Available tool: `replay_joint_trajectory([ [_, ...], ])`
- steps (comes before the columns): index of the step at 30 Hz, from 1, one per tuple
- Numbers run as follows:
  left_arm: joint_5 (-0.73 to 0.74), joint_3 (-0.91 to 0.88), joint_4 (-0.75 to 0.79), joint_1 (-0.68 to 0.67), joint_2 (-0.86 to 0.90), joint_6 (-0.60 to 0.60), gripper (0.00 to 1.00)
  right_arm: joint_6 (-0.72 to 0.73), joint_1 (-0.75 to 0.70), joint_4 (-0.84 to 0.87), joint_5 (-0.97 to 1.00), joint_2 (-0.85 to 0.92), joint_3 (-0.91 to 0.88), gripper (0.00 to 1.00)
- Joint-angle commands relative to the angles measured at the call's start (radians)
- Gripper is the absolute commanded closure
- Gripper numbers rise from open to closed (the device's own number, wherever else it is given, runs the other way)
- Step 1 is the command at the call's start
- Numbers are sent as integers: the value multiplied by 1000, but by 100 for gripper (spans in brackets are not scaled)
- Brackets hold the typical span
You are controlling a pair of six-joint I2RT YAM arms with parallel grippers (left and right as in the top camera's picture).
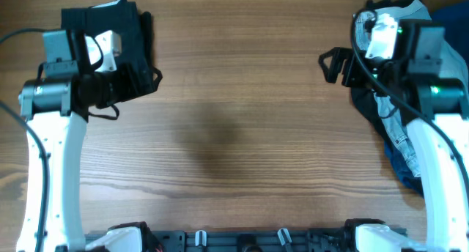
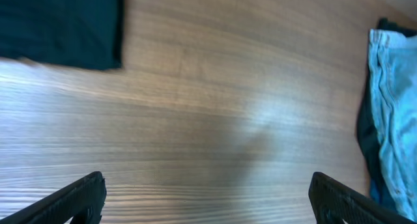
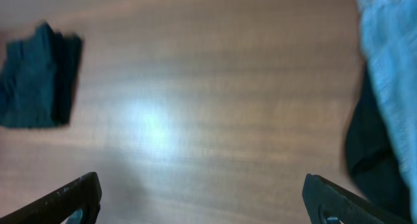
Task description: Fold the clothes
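The overhead view looks straight down on the table from high up, arm bases at the bottom edge. Both wrist views sit close above the wood, angled down, sharing the black garment at left and denim shorts at right

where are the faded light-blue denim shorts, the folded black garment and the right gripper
faded light-blue denim shorts (image 2: 391, 113): left wrist view, pale denim panel at right edge
folded black garment (image 2: 62, 25): left wrist view, middle of the cloth
right gripper (image 3: 205, 201): right wrist view, midway between its open fingertips
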Motion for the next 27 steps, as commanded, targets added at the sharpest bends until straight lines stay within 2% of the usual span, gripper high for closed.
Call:
replay_joint_trajectory([
  [1, 62, 19, 0, 4, 56, -5, 0, 10, -15, -51, -8, 48, 18, 1],
  [5, 62, 19, -1, 3, 108, -6, 0, 266, -99, -146, 201, 57, 18, 1],
  [7, 62, 19, -1, 3, 135, -6, 0, 329, -174, -191, 219, 56, 14, 0],
  [18, 61, 19, 24, -62, 225, -5, 0, 322, -678, -216, 209, 56, -163, 0],
  [27, 38, 19, 83, -150, 226, -2, 0, 327, -882, -120, 282, 56, -283, 1],
])
